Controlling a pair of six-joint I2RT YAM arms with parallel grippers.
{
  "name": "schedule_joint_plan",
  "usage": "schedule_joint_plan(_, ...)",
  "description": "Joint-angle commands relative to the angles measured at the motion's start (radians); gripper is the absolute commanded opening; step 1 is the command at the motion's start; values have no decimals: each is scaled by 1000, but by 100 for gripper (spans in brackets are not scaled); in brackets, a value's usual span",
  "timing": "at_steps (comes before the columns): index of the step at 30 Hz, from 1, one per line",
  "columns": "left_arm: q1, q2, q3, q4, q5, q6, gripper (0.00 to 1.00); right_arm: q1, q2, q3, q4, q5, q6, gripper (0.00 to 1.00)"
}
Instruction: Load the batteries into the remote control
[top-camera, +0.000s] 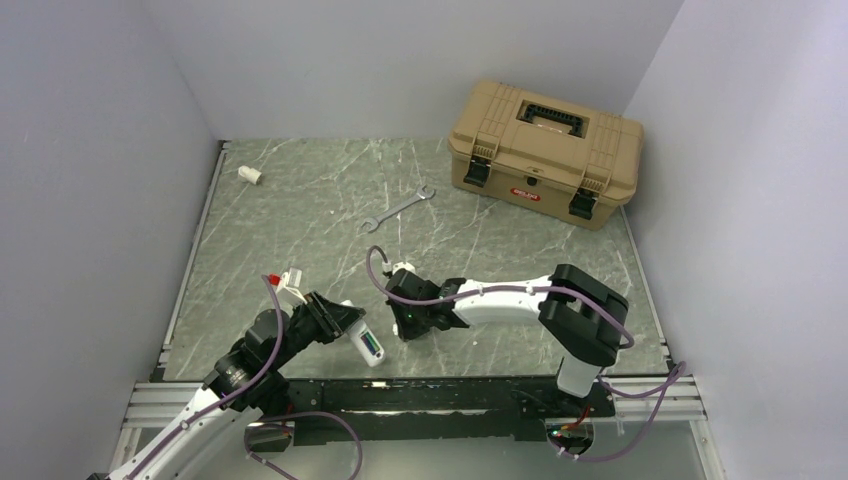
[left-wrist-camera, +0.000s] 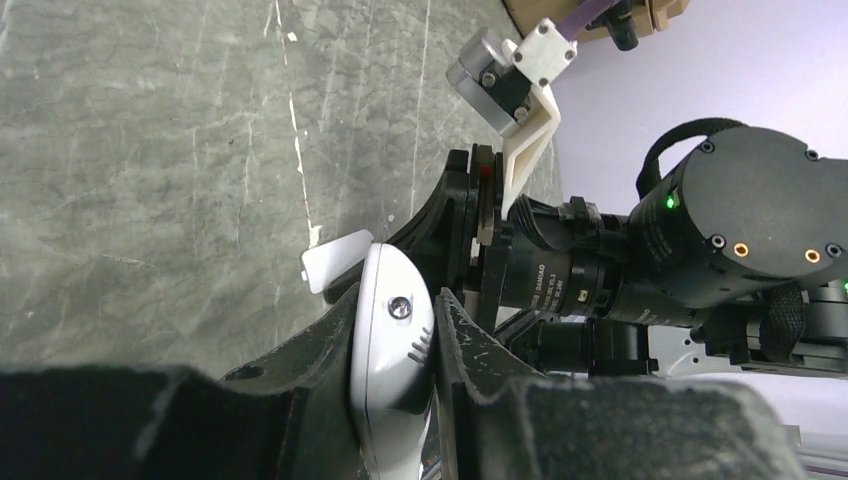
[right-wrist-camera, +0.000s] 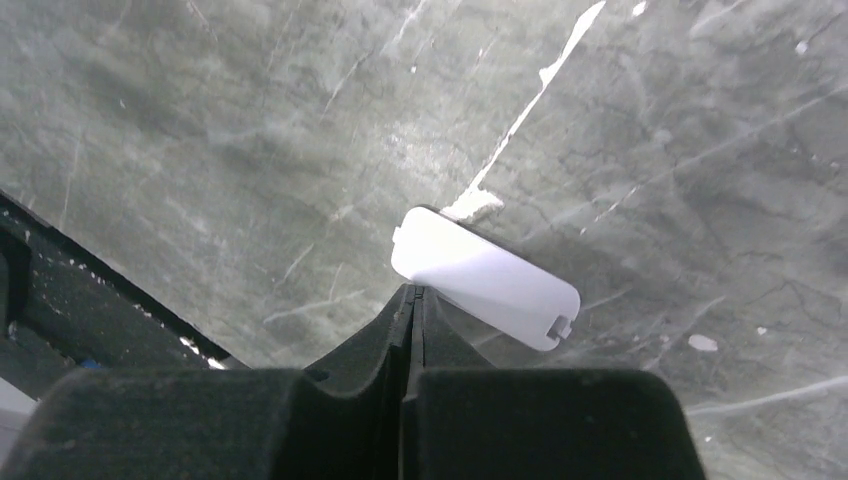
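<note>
My left gripper (top-camera: 347, 325) is shut on the white remote control (top-camera: 366, 344) and holds it near the table's front edge. In the left wrist view the remote (left-wrist-camera: 392, 340) sits clamped between both fingers of this gripper (left-wrist-camera: 395, 335). A green battery (top-camera: 373, 348) shows in the remote's recess; I cannot make out the dark one. My right gripper (top-camera: 400, 325) is shut and empty, just right of the remote. In the right wrist view its tips (right-wrist-camera: 412, 300) rest at the near edge of a small loose white tab (right-wrist-camera: 485, 278) lying flat on the table, also seen in the left wrist view (left-wrist-camera: 335, 262).
A tan toolbox (top-camera: 545, 150) stands closed at the back right. A metal wrench (top-camera: 396, 209) lies mid-table. A short white tube stub (top-camera: 249, 174) lies at the back left. Grey walls enclose three sides of the table.
</note>
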Motion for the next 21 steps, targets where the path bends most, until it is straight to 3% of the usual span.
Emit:
schedule_joint_plan(1, -1, -6, 40, 36, -7, 12, 0, -25, 41, 21, -29, 24, -17, 2)
schedule_joint_plan(14, -2, 6, 32, 55, 0, 10, 0, -103, 50, 40, -75, 80, 0, 3)
schedule_joint_plan(21, -2, -3, 38, 43, -3, 12, 0, -108, 5, 29, 5, -11, -48, 4)
